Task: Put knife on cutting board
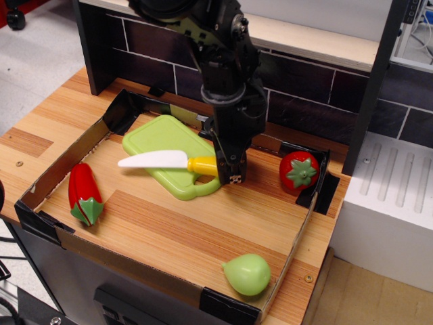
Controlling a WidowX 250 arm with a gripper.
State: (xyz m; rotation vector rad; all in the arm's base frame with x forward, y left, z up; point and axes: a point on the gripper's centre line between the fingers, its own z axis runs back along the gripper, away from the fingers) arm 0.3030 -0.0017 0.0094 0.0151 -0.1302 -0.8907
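Note:
My gripper (228,169) is shut on the yellow handle of the knife (166,161). The knife's white blade points left and hangs level just above the light green cutting board (166,145). The board lies flat on the wooden floor of the tray, at its back left. Its handle hole at the near right corner is partly hidden by the knife handle and my fingers. The black arm comes down from the top of the frame and hides the board's far right corner.
A low black-walled tray (67,159) holds everything. A red pepper (83,193) lies at the left, a red strawberry (299,170) at the back right, a round light green fruit (247,273) at the front right. A dark tiled wall (155,44) stands behind.

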